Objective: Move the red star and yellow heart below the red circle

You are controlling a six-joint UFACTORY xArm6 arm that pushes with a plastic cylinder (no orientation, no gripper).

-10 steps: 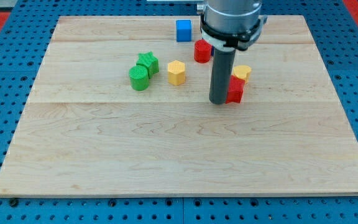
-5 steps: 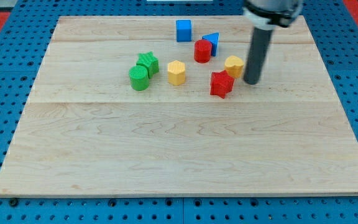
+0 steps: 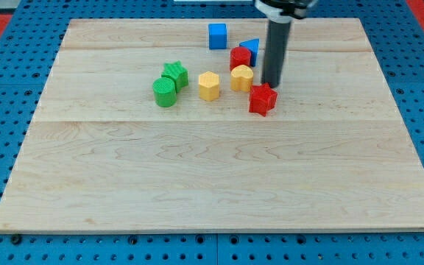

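The red circle [image 3: 239,57] sits near the view's top centre. The yellow heart [image 3: 242,77] lies just below it, touching or nearly touching. The red star [image 3: 262,99] lies below and to the right of the heart. My tip [image 3: 271,85] is right of the yellow heart and just above the red star, close to both.
A blue triangle [image 3: 251,49] sits right of the red circle. A blue cube [image 3: 217,35] is at the view's top. A yellow hexagon [image 3: 209,85] lies left of the heart. A green star [image 3: 175,73] and a green cylinder [image 3: 165,92] sit further left.
My tip moved from left of the red star around to the right, then swept left. The yellow heart slid left to below the red circle. The red star shifted slightly left.
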